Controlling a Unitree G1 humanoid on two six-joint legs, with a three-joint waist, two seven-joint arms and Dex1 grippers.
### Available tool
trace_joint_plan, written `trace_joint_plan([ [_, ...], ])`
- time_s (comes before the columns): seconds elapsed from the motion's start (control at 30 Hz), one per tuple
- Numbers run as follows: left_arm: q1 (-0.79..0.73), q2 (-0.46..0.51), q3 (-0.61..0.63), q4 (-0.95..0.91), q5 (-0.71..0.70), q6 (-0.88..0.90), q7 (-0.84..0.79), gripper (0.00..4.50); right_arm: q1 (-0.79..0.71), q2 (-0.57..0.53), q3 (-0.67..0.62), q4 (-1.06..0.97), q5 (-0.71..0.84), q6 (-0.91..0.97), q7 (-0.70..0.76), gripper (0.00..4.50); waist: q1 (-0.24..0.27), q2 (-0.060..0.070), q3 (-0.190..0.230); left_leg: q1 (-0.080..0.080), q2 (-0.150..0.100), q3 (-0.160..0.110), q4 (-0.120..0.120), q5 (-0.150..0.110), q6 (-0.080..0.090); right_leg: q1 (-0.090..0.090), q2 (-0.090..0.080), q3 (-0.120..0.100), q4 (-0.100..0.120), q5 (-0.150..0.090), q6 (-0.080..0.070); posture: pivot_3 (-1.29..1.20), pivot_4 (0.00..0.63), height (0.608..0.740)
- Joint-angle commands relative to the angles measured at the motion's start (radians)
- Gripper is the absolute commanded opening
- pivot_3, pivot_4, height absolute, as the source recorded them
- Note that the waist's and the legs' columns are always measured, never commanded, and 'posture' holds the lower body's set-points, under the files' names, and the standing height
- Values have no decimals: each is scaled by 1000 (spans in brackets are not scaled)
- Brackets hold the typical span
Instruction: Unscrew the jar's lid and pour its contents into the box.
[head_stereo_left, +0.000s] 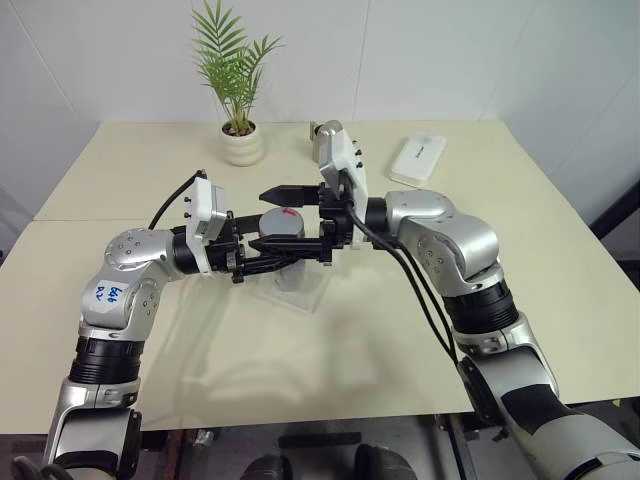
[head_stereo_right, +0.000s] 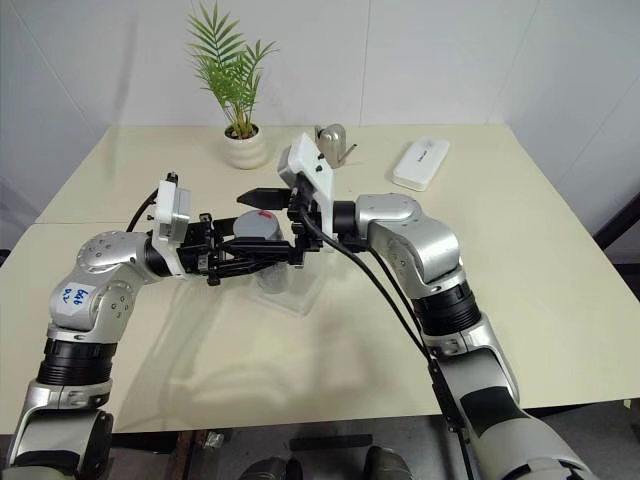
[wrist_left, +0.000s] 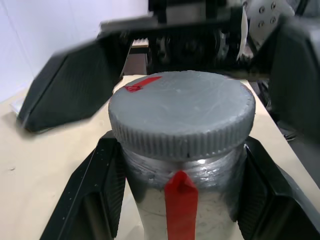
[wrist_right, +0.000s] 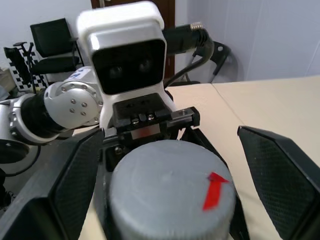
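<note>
Left wrist view is showing the left gripper (wrist_left: 182, 200) clamping the jar (wrist_left: 182, 210) below its lid (wrist_left: 182, 117). Right gripper (wrist_right: 170, 185) is standing wide open around the lid, over the box (head_stereo_left: 300, 290).

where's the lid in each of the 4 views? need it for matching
Left eye view: the lid at picture centre, between the two grippers, above the box.
Right eye view: just left of centre.
Left wrist view: centre, capping the jar.
Right wrist view: bottom centre.
Shared landmark: the red tape near the lid's edge.
</note>
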Motion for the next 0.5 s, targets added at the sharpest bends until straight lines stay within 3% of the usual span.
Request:
trace_joint_plan([
  [0.03, -12, 4, 13, -22, -7, -15, 2, 2421, -43, -3, -43, 41, -8, -48, 3, 4486, 0, 0, 0, 0, 0, 0, 0, 0, 0, 0, 0, 0, 0, 0, 0, 0, 150, 740],
  [0.5, 2, 17, 23, -26, -9, -16, 12, 2421, -44, -130, -91, 118, 16, -80, 132, 4486, 0, 0, 0, 0, 0, 0, 0, 0, 0, 0, 0, 0, 0, 0, 0, 0, 150, 740],
])
